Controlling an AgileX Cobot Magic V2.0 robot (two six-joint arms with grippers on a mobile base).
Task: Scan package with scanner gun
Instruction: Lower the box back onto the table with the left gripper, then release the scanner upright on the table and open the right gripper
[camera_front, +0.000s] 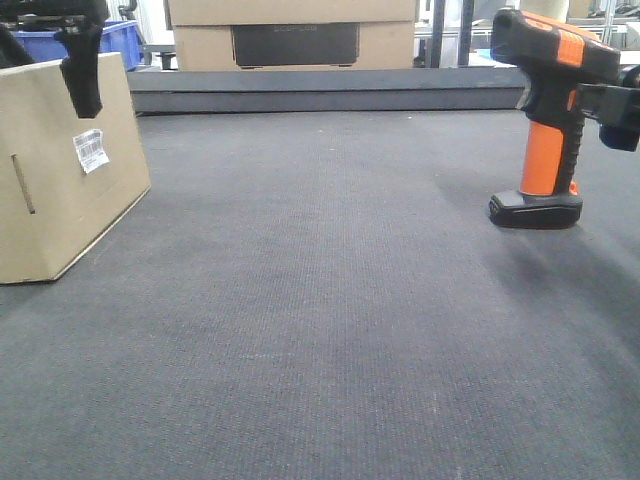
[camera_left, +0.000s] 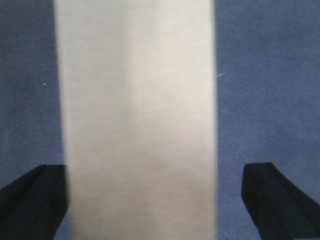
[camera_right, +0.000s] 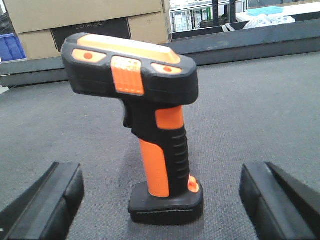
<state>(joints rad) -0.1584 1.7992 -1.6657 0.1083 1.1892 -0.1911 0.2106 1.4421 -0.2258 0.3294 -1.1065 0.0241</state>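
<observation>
The package, a plain brown box with a white barcode label and a narrow slot, stands at the far left. My left gripper is open and straddles the top of the package. Its left finger is at the box edge and its right finger stands apart from it. One finger hangs in front of the box. The scanner gun stands upright on its flat base at the right. My right gripper is open, with the scanner gun in line between its fingers, untouched.
A wider cardboard box with a dark panel and a blue crate stand behind a raised dark ledge at the back. Grey carpet covers the surface between the package and the scanner.
</observation>
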